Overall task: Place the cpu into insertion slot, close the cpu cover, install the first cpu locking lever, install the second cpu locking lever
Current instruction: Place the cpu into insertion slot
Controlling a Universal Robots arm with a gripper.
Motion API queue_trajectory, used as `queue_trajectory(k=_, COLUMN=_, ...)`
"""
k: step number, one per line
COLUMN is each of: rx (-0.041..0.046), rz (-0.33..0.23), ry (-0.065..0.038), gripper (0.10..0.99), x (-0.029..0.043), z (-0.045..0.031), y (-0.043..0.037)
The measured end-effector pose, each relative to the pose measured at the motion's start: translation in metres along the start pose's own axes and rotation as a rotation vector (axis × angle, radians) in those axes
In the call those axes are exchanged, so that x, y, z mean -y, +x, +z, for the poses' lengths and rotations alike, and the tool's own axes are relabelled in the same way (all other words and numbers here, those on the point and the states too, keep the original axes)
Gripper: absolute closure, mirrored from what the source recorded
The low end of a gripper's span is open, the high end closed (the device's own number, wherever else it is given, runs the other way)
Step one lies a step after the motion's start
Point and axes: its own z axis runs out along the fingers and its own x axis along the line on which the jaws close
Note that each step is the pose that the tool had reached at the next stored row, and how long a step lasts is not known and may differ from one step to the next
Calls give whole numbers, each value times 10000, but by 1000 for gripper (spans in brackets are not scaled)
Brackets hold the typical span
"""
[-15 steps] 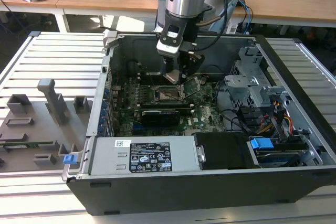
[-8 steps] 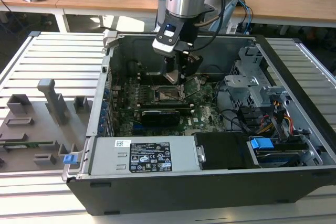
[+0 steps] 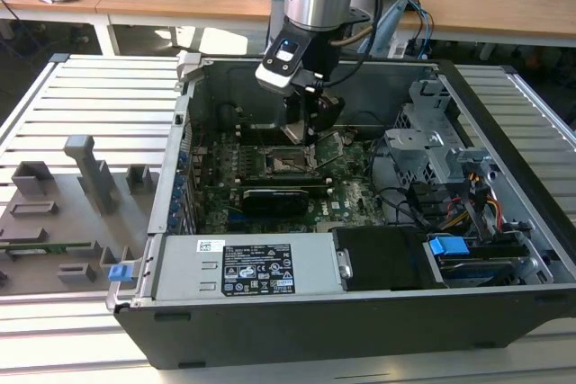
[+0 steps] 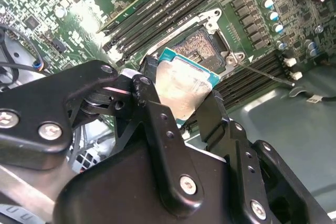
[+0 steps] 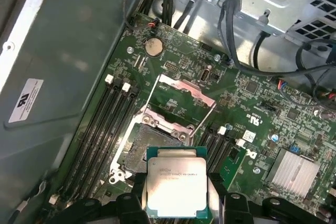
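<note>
cpu (image 5: 176,182) is pinched by gripper (image 5: 176,203) | insertion slot (image 5: 139,148) exposed just beyond gripper | cpu cover (image 5: 184,85) raised farther off

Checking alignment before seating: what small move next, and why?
Probably shift the pincer slightly to centre the square silver-topped chip it grips over the dark square socket: the chip looks offset from it, and the thin metal cover frame stands open.

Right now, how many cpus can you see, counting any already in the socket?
1. The cpu is clamped in the gripper, held over the insertion slot, which is bare with its cpu cover swung up. None seems hidden.
</note>
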Motion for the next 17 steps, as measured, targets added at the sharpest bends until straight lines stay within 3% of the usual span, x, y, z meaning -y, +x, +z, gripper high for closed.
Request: queue_trajectory(k=17, rx=46, rz=1962, ry=40, gripper=545, x=-6, z=1, y=-2)
